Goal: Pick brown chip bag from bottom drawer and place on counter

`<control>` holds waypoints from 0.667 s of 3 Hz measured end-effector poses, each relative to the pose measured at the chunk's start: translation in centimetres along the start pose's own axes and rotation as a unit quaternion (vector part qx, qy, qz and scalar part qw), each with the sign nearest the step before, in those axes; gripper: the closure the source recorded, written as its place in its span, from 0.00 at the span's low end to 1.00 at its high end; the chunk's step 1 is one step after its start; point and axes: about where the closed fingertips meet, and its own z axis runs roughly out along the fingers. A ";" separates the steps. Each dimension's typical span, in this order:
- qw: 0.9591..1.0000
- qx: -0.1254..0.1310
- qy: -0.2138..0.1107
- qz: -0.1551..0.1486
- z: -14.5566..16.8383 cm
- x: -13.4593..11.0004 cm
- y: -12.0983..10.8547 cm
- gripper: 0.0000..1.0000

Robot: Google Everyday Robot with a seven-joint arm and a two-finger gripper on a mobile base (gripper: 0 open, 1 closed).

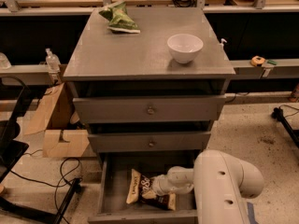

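Note:
The bottom drawer (108, 190) of the grey cabinet stands pulled open. The brown chip bag (142, 190) lies flat in it, cream-yellow ends and white lettering showing. My white arm reaches in from the lower right, and my gripper (156, 186) is down at the bag's right side, over its middle. The wrist hides where the fingers meet the bag. The counter (135, 50) is the flat grey top of the cabinet, above the two shut knobbed drawers.
A white bowl (185, 47) sits on the counter at right and a green chip bag (118, 17) at the back left. Cardboard boxes (58, 125) and cables lie on the floor at left. Wooden workbenches run along the back.

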 end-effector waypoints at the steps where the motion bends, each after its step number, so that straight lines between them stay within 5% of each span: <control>1: 1.000 0.000 0.000 0.000 0.0 0.0 0.0 1.00; 2: 1.000 0.000 0.000 0.000 -0.1 0.0 0.0 1.00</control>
